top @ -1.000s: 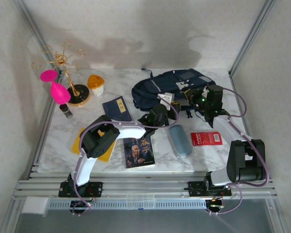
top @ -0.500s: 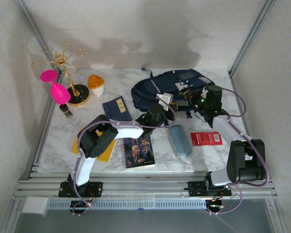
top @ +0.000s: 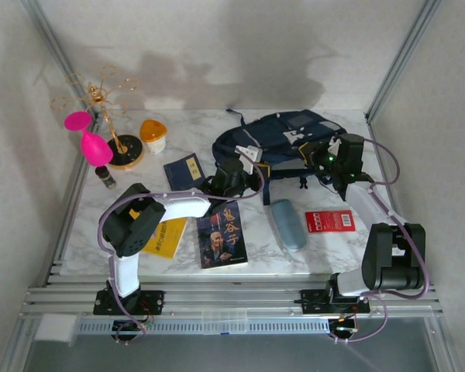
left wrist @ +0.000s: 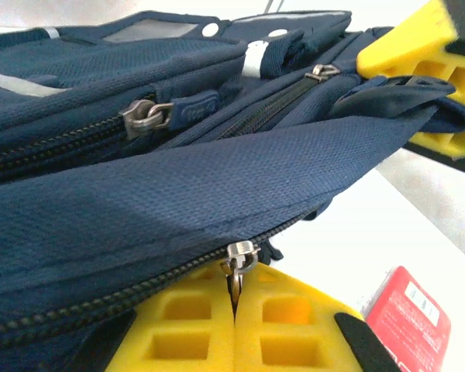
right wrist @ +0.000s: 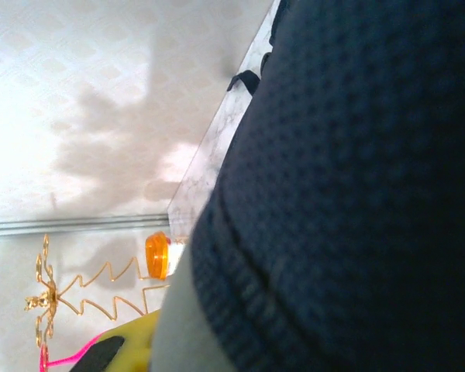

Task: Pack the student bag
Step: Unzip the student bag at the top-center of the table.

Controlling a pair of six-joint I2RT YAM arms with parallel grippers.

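Left fingers (left wrist: 186, 325): pinching zipper pull (left wrist: 238, 260).
Right fingers (left wrist: 411, 50): clamping student bag (left wrist: 178, 178).
Risk: we fear the pull slipping if tugged askew.

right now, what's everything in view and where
student bag: one, navy, back centre
jewellery stand: one, gold, back left
goblet: one, pink, against the stand
cup: one, white with orange lid, right of the stand
small bottle: one, dark, left edge
booklet: one, navy, front-left of the bag
yellow book: one, yellow, near left
portrait book: one, dark cover, near centre
glasses case: one, pale blue, right of that book
packet: one, red, near right
left claw: one, yellow pads, shut on the bag's zipper pull
right claw: one, yellow pads, shut on the bag's fabric
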